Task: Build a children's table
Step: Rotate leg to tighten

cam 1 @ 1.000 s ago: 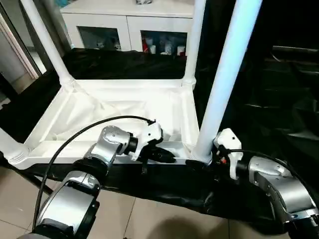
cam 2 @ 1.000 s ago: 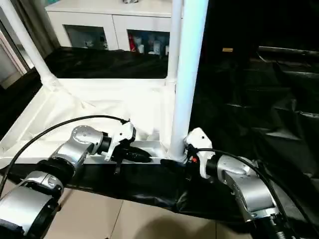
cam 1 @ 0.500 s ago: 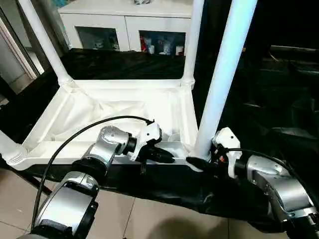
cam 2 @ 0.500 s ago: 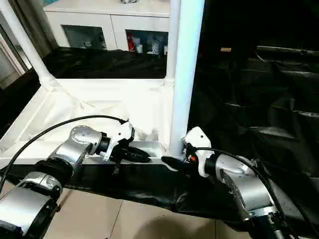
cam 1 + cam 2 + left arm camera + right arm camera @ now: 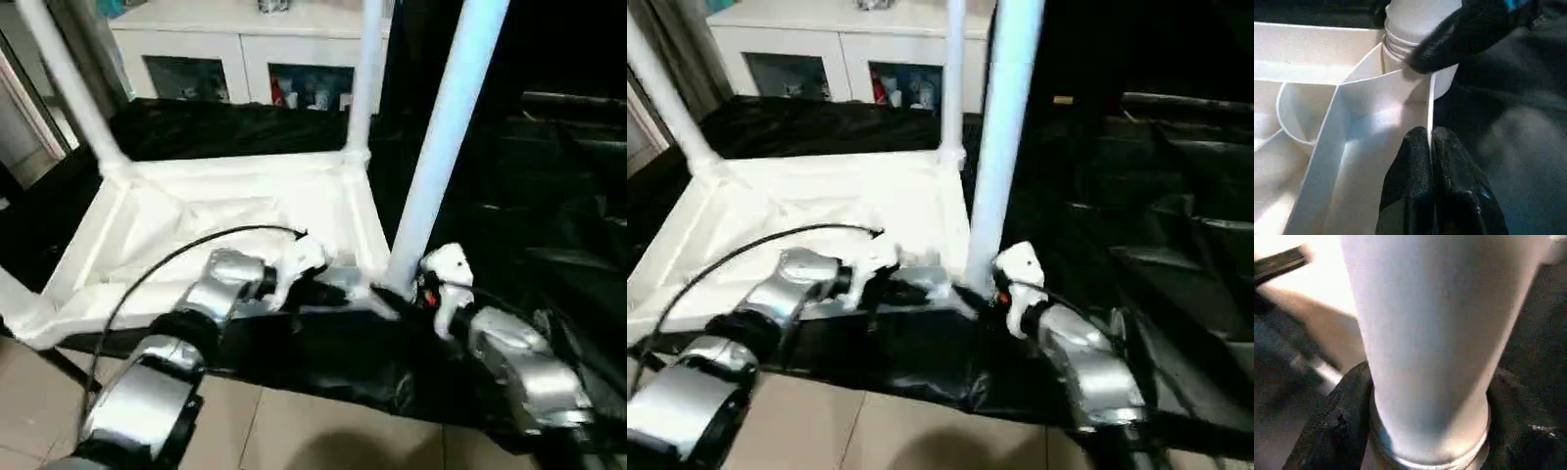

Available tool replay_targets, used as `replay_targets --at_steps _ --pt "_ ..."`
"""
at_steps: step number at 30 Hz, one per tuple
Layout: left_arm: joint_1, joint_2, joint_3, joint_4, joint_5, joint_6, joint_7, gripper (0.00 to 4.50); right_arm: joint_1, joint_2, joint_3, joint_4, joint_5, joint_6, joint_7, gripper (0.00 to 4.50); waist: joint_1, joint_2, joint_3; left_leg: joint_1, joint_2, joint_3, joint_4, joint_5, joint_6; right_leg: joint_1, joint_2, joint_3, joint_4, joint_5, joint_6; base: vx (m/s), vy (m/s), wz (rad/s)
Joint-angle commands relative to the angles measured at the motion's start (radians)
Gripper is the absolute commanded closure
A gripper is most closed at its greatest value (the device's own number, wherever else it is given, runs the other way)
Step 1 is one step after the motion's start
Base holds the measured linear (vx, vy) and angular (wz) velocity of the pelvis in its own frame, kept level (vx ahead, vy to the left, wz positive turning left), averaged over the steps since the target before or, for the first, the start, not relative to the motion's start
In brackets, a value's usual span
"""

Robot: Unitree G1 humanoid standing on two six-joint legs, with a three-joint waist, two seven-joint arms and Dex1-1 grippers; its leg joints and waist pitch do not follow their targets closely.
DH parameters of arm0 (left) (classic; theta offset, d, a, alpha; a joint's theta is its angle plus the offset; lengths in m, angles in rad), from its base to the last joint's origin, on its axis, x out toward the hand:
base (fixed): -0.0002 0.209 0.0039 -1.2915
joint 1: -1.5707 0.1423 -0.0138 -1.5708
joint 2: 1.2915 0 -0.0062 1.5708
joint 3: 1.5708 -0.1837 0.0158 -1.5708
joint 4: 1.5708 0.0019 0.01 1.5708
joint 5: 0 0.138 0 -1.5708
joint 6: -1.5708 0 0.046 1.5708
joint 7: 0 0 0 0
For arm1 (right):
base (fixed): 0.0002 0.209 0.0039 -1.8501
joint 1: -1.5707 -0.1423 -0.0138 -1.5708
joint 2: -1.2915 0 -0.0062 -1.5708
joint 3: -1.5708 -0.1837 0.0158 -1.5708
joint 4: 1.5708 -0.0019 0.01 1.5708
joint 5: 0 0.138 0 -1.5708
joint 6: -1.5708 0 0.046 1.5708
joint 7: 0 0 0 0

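Note:
The children's table lies upside down, its white top [image 5: 196, 211] on a black cloth. White legs stand upright in the corner sockets: the near-right leg [image 5: 441, 137], the far-right leg [image 5: 364, 69] and the far-left leg [image 5: 64, 78]. My left gripper [image 5: 333, 294] is shut on the thin front rim of the top, close to the near-right socket; the rim runs between its fingertips [image 5: 1418, 147]. My right gripper [image 5: 387, 299] clasps the base of the near-right leg [image 5: 1435, 333], one black finger [image 5: 1342, 416] on each side. One of those fingers [image 5: 1459, 39] lies against the leg's ribbed foot.
A white glass-door cabinet [image 5: 245, 49] stands behind the table. The black cloth [image 5: 549, 196] spreads in folds to the right. Beige floor tiles [image 5: 294, 431] show below the front edge. The near-left corner socket [image 5: 20, 313] sits at the picture's left border.
The right gripper's fingers have closed in around the near-right leg's base. The left gripper has kept its hold on the rim. The camera has shifted and tilted.

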Motion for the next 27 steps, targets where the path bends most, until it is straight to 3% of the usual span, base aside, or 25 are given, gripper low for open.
replay_targets --at_steps 1,4,7,9,10,14,15,18,19,22,27 --pt "-0.017 -0.033 0.019 0.041 0.019 0.025 0.180 4.50 0.007 0.057 0.017 0.067 -0.018 0.027 -0.109 1.80 -0.006 -0.018 -0.045 0.002 0.028 -0.015 -0.070 -0.269 0.028 0.038 -0.051 0.033 -0.081 -0.395 -0.181 0.000 0.000 0.00" --pt "-0.041 -0.074 0.030 0.065 0.019 0.049 0.289 4.50 -0.020 0.120 0.010 0.133 -0.047 -0.018 -0.219 1.80 -0.012 -0.012 -0.042 0.003 0.028 -0.014 -0.071 -0.287 0.027 0.031 -0.051 0.034 -0.085 -0.402 -0.181 0.000 0.000 0.00" --pt "-0.068 -0.127 0.045 0.090 0.013 0.066 0.399 4.50 -0.080 0.186 0.014 0.234 -0.076 -0.079 -0.308 1.80 -0.016 -0.012 -0.043 0.002 0.025 -0.015 -0.072 -0.294 0.029 0.033 -0.051 0.032 -0.088 -0.423 -0.171 0.000 0.000 0.00" --pt "-0.070 -0.136 0.045 0.093 0.015 0.060 0.401 4.50 -0.098 0.200 0.020 0.257 -0.079 -0.102 -0.297 1.80 -0.013 -0.014 -0.043 0.003 0.025 -0.015 -0.071 -0.299 0.039 0.034 -0.051 0.031 -0.092 -0.439 -0.160 0.000 0.000 0.00" --pt "-0.070 -0.138 0.046 0.094 0.017 0.054 0.399 4.50 -0.108 0.205 0.025 0.265 -0.086 -0.118 -0.285 1.80 -0.014 -0.014 -0.044 -0.002 0.025 -0.016 -0.072 -0.291 0.050 0.039 -0.052 0.031 -0.090 -0.433 -0.157 0.000 0.000 0.00" --pt "-0.066 -0.126 0.043 0.093 0.025 0.033 0.371 4.50 -0.119 0.199 0.027 0.254 -0.084 -0.171 -0.232 1.80 -0.012 -0.018 -0.046 -0.004 0.027 -0.015 -0.071 -0.267 0.064 0.040 -0.052 0.032 -0.085 -0.393 -0.166 0.000 0.000 0.00" --pt "-0.066 -0.126 0.043 0.093 0.025 0.032 0.371 4.50 -0.119 0.199 0.027 0.254 -0.084 -0.172 -0.232 1.24 -0.011 -0.016 -0.046 -0.004 0.027 -0.015 -0.071 -0.265 0.066 0.040 -0.052 0.032 -0.085 -0.389 -0.169 0.000 0.000 0.00" --pt "-0.057 -0.099 0.033 0.087 0.024 0.007 0.306 4.50 -0.116 0.142 0.041 0.200 -0.060 -0.181 -0.123 1.04 -0.013 -0.020 -0.049 -0.008 0.028 -0.014 -0.068 -0.253 0.078 0.045 -0.052 0.033 -0.079 -0.344 -0.184 0.000 0.000 0.00" --pt "-0.051 -0.087 0.030 0.082 0.022 0.001 0.277 4.50 -0.110 0.108 0.051 0.168 -0.049 -0.170 -0.069 0.74 -0.012 -0.018 -0.052 -0.011 0.031 -0.016 -0.067 -0.230 0.092 0.049 -0.051 0.032 -0.073 -0.296 -0.190 0.000 0.000 0.00" --pt "-0.036 -0.055 0.026 0.067 0.013 -0.020 0.195 4.50 -0.087 0.010 0.079 0.089 -0.030 -0.128 0.060 0.74 -0.012 -0.021 -0.055 -0.016 0.029 -0.013 -0.058 -0.174 0.123 0.053 -0.052 0.033 -0.064 -0.209 -0.214 0.000 0.000 0.00" --pt "-0.009 -0.016 0.027 0.043 -0.010 -0.045 0.059 4.50 -0.036 -0.118 0.101 -0.005 0.010 -0.084 0.234 0.74 -0.011 -0.023 -0.052 -0.017 0.030 -0.010 -0.056 -0.176 0.140 0.052 -0.051 0.032 -0.065 -0.233 -0.229 0.000 0.000 0.00"
